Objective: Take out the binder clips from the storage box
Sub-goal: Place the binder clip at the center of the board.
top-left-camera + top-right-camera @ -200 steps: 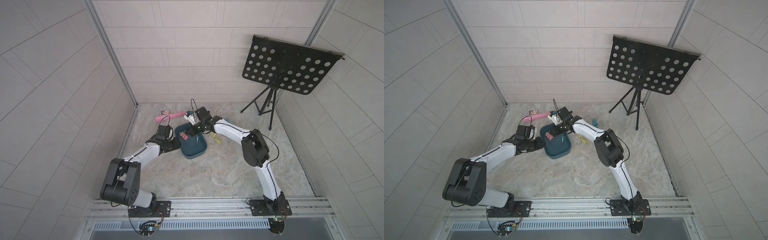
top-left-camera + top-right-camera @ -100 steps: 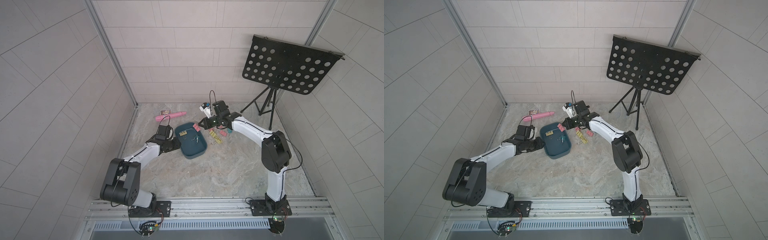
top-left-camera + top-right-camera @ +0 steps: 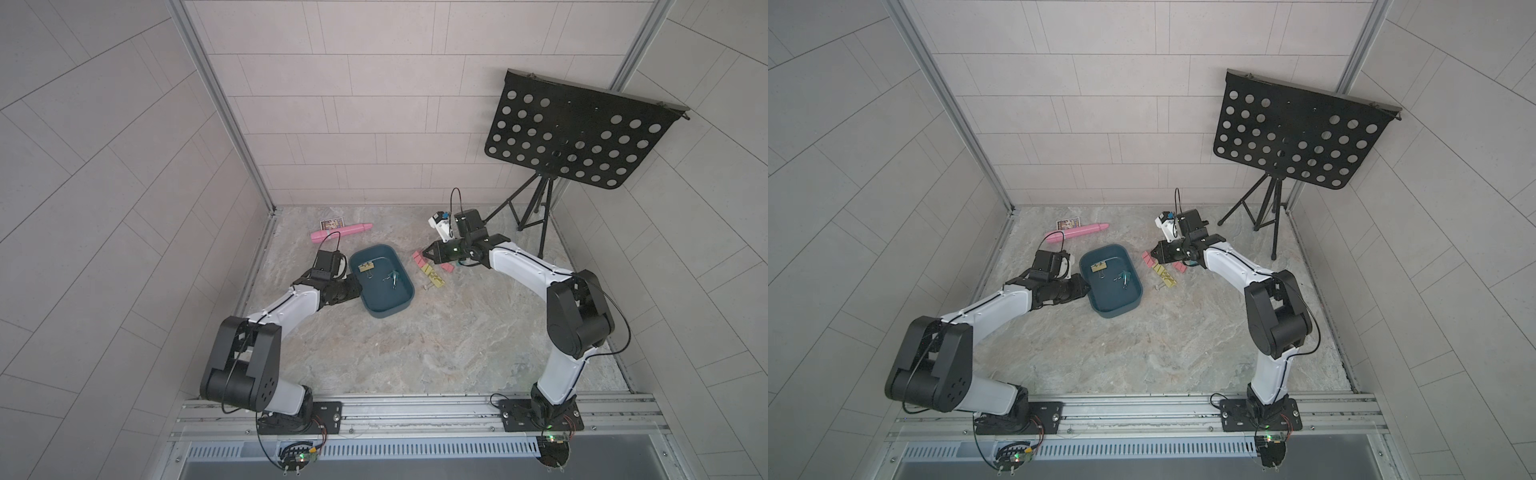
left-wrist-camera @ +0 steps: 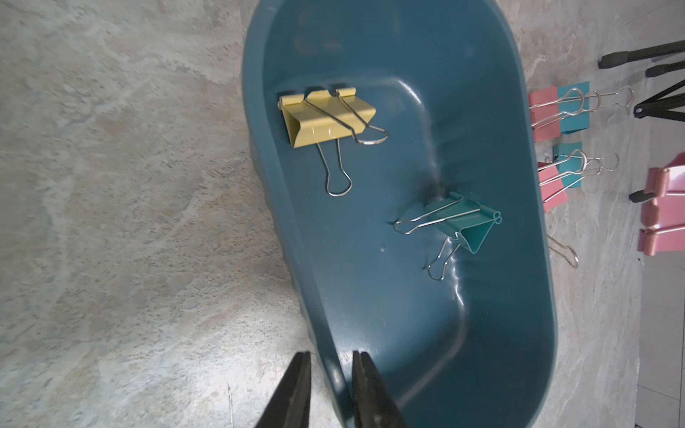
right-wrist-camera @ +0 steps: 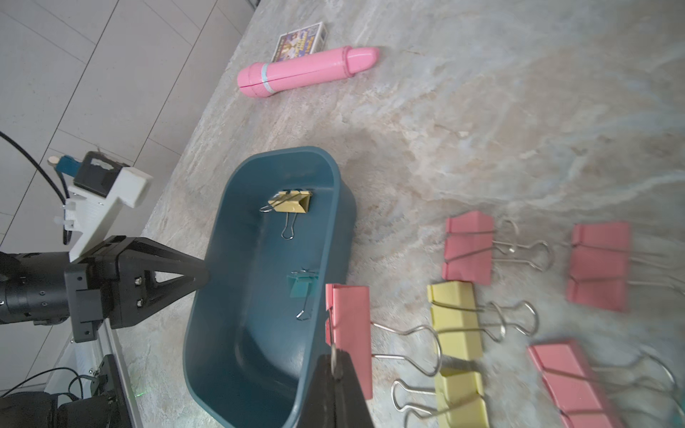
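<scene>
pink binder clip (image 5: pixel 348 333) held, storage box (image 4: pixel 407 344) gripped

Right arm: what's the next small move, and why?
Probably lower and open the right gripper. It is shut on a pink clip by its wire handle, apparently outside the storage box, beside the removed clips on the table. A yellow clip and a teal clip wait inside; the left gripper pinches the rim.

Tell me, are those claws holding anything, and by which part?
The right gripper pinches a pink clip by one wire handle. The left gripper clamps the box by its rim.
</scene>
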{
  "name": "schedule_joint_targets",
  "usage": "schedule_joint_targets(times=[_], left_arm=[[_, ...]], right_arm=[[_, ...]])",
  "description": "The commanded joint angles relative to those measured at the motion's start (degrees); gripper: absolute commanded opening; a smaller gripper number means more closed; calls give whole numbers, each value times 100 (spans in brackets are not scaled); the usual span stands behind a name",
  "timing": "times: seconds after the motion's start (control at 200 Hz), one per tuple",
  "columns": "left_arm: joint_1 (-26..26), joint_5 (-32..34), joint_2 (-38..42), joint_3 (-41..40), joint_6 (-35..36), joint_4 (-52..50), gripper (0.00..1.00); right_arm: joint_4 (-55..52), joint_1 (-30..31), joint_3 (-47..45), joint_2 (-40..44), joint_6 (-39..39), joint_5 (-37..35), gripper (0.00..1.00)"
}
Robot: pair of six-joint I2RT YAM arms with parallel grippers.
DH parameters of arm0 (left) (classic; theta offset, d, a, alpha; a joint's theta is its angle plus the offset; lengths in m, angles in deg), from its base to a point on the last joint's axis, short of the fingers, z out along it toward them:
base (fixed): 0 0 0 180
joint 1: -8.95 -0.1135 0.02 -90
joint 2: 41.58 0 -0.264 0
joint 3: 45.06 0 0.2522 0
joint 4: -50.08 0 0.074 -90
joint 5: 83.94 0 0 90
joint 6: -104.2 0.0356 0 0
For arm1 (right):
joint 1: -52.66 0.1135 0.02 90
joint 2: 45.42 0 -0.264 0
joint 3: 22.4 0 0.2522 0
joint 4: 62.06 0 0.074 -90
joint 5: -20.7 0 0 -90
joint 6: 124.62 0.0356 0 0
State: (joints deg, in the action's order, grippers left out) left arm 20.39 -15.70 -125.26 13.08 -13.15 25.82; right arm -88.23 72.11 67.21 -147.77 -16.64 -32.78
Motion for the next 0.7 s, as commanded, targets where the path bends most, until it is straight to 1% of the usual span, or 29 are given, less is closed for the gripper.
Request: schedule_joint_targets(times=[0.0, 0.275, 0.695], left_arm=[[25, 83, 18, 27, 72, -110, 28], [26, 35, 3, 27, 55, -50, 28], [25, 20, 27, 0, 55, -40, 28]], right_arm=[[243, -224, -242, 415, 92, 58, 0], [265, -732, -980, 771, 167, 160, 0], [321, -1072, -1579, 772, 176, 239, 0]])
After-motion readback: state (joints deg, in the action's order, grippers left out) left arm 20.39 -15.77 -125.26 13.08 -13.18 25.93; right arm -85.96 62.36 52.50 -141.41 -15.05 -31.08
